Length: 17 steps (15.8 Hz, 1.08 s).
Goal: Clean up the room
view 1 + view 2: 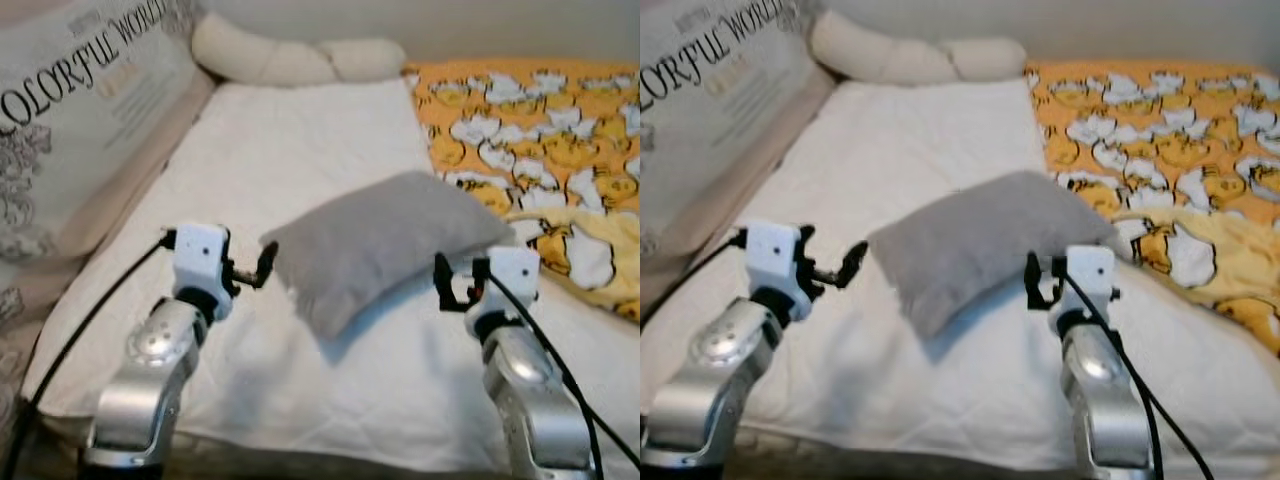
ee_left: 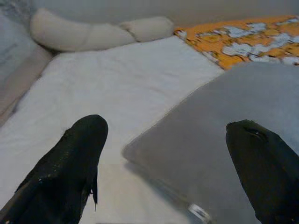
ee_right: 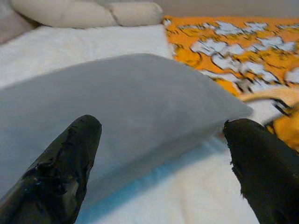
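A grey pillow (image 1: 385, 245) lies on a bed covered by a white sheet (image 1: 290, 150), roughly in the middle of the mattress, its nearer long edge casting a shadow on the sheet below it. Two silver robot arms reach toward it from the near edge of the bed. The left gripper (image 1: 252, 272) sits just beside the pillow's left corner, and in its wrist view the two black fingers (image 2: 70, 163) are spread wide, with the pillow corner lying between them. The right gripper (image 1: 458, 283) sits just in front of the pillow's right end; its wrist view also shows the fingers (image 3: 65, 163) spread wide, with the pillow's long edge between them. Neither claw grips the pillow. To the right, an orange blanket printed with white and yellow ducks (image 1: 540, 120) covers that side of the bed. A long cream bolster (image 1: 290, 55) rests along the head of the bed. On the left stands a large printed cushion with lettering (image 1: 70, 110).
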### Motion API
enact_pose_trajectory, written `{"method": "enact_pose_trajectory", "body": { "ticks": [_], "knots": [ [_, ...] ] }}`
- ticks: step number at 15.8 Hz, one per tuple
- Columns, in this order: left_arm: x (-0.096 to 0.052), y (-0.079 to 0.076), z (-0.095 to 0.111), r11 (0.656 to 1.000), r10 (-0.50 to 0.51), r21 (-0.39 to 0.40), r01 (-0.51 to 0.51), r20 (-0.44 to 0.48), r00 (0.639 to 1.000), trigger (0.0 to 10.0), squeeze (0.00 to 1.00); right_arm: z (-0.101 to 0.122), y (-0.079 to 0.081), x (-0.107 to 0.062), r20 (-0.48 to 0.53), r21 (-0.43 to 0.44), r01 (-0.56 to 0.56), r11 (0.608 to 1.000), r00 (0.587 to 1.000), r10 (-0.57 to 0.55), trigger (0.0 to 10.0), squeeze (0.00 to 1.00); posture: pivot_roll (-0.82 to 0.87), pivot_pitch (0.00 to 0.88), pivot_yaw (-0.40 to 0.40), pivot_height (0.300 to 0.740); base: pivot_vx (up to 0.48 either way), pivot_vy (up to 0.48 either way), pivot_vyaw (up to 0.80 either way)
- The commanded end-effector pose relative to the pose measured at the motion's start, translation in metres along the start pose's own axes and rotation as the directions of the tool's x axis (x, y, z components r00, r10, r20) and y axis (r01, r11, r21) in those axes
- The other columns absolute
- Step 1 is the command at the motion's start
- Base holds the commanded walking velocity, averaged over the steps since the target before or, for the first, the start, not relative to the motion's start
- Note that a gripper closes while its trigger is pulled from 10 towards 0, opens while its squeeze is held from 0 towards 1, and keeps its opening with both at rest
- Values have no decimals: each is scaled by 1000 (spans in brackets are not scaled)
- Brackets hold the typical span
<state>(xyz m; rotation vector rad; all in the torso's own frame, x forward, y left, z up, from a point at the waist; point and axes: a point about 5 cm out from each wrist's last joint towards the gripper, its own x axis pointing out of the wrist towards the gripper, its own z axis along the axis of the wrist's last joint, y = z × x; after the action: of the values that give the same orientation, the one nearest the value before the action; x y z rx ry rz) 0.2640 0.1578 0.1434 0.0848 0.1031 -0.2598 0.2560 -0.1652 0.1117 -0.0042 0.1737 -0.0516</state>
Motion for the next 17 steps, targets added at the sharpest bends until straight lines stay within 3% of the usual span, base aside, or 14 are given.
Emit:
{"method": "enact_pose_trajectory", "body": {
  "ticks": [1,7,17],
  "knots": [
    [-2,8,0,1000,25,9,-25,-5,1000,10000,0,4,10,2,18,4,-38,999,999,38,10000,0,27,0,35,740,311,0,0],
    [-5,-4,-6,999,-50,15,50,-22,999,10000,0,2,9,0,8,11,-28,1000,1000,28,10000,0,20,0,39,740,47,0,0],
    [1,-4,-6,998,-60,30,61,-37,997,10000,0,2,7,3,4,7,-15,1000,1000,15,10000,0,14,0,43,740,0,0,0]
  ]
}}
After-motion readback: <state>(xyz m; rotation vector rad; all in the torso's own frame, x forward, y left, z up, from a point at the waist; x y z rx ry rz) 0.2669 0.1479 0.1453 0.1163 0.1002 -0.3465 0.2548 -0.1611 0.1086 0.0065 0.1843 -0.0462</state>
